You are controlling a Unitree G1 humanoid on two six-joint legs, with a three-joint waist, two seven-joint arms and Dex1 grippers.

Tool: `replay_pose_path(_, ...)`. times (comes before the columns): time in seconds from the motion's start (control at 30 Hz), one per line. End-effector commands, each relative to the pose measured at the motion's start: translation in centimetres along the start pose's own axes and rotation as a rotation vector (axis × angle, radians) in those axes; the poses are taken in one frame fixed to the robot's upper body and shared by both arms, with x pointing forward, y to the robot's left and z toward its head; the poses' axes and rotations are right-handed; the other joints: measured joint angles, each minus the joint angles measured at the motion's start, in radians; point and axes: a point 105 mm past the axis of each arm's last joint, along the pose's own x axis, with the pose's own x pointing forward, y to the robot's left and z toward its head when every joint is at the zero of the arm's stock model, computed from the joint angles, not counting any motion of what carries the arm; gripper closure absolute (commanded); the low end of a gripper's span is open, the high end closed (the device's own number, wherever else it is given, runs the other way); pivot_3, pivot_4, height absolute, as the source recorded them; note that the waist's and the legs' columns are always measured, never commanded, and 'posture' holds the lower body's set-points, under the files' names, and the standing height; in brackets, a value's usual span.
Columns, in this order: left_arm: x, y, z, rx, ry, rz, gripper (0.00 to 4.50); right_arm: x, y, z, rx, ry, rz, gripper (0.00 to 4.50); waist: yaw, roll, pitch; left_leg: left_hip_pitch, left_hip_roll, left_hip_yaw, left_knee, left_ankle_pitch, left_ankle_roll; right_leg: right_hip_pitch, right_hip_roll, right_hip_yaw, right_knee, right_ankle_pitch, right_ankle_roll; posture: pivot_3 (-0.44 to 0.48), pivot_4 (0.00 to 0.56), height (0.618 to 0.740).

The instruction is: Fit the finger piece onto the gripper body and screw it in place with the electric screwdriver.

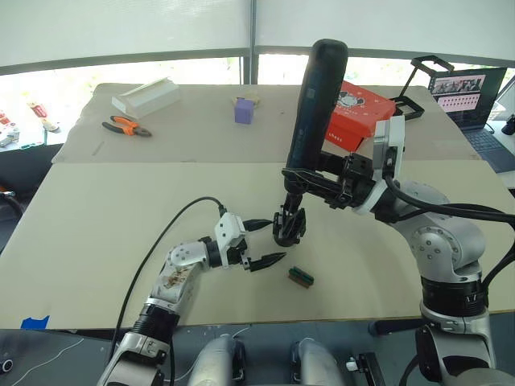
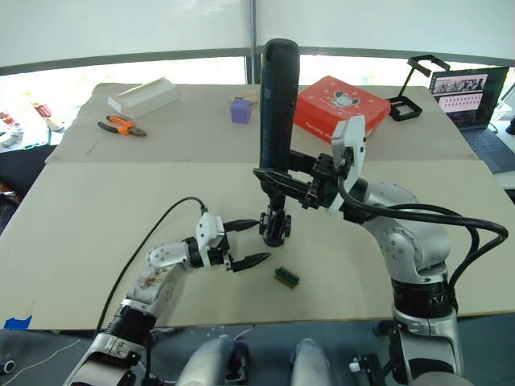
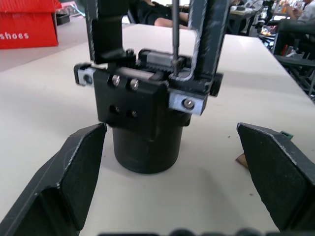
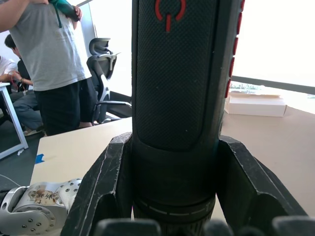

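The gripper body stands upright on the tan table, a chunky black mechanism with a round base. Two black uprights rise from its top; I cannot tell whether one of them is the finger piece. My right gripper is shut on the electric screwdriver, held vertical with its rounded end up. Its thin bit comes down onto the top of the body between the uprights. My left gripper is open just left of the body, one finger on each side of the base and not touching it.
A small green-and-brown block lies on the table just right of my left gripper. At the back lie a red box, a purple block, orange pliers and a white box. A person stands beyond the table.
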Motion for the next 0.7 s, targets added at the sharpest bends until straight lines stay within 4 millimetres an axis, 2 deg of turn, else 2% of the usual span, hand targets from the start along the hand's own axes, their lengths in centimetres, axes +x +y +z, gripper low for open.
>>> replay_pose_path(0.03, 0.7, 0.3, 0.6, 0.042, -0.013, 0.002, 0.0, 0.1, 0.8, 1.5, -0.07, -0.051, 0.03, 2.59, 0.0, 0.0, 0.0, 0.0, 0.0, 0.0, 0.0, 0.0, 0.0, 0.0, 0.0, 0.0, 0.0, 0.0, 0.0, 0.0, 0.15, 0.74)
replay_pose_path(0.7, 4.0, 1.3, 0.3, 0.074, 0.012, 0.008, 0.0, 0.1, 1.0, 1.6, -0.083, -0.053, 0.031, 2.59, 0.0, 0.0, 0.0, 0.0, 0.0, 0.0, 0.0, 0.0, 0.0, 0.0, 0.0, 0.0, 0.0, 0.0, 0.0, 0.0, 0.15, 0.74)
